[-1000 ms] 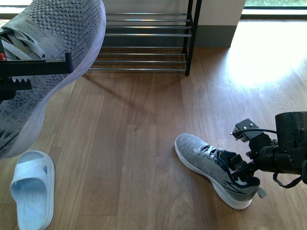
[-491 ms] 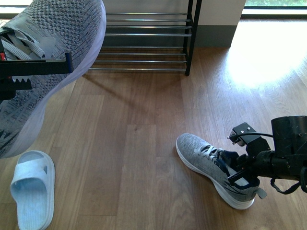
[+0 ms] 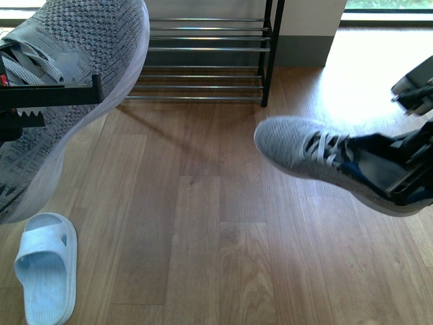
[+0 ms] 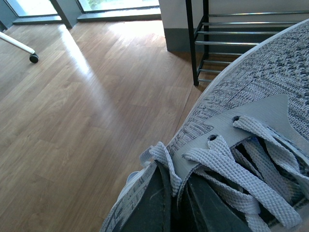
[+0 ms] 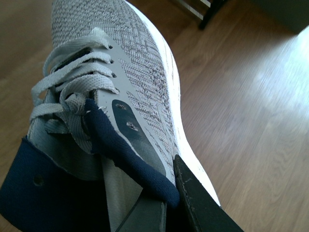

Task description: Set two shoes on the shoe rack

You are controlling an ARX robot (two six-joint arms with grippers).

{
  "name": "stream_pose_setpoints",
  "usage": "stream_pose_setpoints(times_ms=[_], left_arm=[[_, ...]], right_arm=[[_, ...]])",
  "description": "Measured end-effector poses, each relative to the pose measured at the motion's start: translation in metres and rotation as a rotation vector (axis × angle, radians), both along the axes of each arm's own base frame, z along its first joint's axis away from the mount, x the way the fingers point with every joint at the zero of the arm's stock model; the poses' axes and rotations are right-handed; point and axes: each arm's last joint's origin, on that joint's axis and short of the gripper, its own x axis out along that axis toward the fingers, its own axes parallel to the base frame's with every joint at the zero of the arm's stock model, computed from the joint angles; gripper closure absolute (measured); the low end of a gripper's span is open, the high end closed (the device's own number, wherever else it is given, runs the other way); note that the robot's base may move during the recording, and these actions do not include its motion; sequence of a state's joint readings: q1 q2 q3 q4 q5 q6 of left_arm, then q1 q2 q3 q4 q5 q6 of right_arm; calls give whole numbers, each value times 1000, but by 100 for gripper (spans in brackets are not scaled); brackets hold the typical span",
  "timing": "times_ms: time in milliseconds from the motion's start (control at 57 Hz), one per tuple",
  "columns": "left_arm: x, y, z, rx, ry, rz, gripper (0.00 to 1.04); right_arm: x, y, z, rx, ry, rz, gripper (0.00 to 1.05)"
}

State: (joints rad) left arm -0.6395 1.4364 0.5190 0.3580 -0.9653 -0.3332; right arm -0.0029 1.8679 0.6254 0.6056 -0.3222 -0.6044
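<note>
- The left gripper (image 4: 175,205) is clamped on a grey sneaker (image 3: 81,47). The knit edge beside the laces is pinched between its two fingers.
- This sneaker hangs in the air. Its toe points away from the gripper, toward the shoe rack (image 3: 203,49), and does not touch it.
- The right gripper (image 5: 166,205) grasps the second sneaker (image 3: 301,145) at the navy collar near the heel. The toe reaches out ahead of the fingers.
- That shoe is off the wooden floor (image 3: 203,223). It looks blurred in the front view and is well apart from the rack.
- A blue sandal (image 3: 46,267) lies on the floor, below the sneaker in the left gripper.
</note>
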Motion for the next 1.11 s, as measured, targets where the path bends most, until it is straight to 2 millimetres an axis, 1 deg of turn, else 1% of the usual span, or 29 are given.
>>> stream_pose_setpoints(times_ms=[53, 105, 123, 158, 211, 228, 246, 298, 316, 368, 386, 456, 526, 1105], left_arm=[[0, 0, 0, 0, 0, 0, 103], [0, 0, 0, 0, 0, 0, 103], [0, 0, 0, 0, 0, 0, 103], [0, 0, 0, 0, 0, 0, 103], [0, 0, 0, 0, 0, 0, 103], [0, 0, 0, 0, 0, 0, 103], [0, 0, 0, 0, 0, 0, 103], [0, 0, 0, 0, 0, 0, 103], [0, 0, 0, 0, 0, 0, 103], [0, 0, 0, 0, 0, 0, 103], [0, 0, 0, 0, 0, 0, 103], [0, 0, 0, 0, 0, 0, 103], [0, 0, 0, 0, 0, 0, 103], [0, 0, 0, 0, 0, 0, 103]], right_arm=[[-11, 0, 18, 18, -31, 22, 103], [-28, -1, 39, 37, -70, 46, 103], [-31, -1, 43, 41, -78, 51, 103], [-48, -3, 62, 58, -120, 70, 103], [-69, -5, 82, 77, -171, 90, 103], [-81, -6, 90, 88, -194, 97, 103], [-84, -6, 92, 95, -200, 101, 103], [-105, -7, 103, 111, -236, 111, 103], [-109, -8, 105, 116, -243, 113, 103], [-130, -9, 111, 140, -285, 115, 103], [-134, -9, 112, 141, -296, 116, 103], [-154, -9, 125, 145, -403, 120, 103], [-159, -9, 134, 146, -455, 129, 103], [-159, -9, 132, 156, -439, 114, 103]])
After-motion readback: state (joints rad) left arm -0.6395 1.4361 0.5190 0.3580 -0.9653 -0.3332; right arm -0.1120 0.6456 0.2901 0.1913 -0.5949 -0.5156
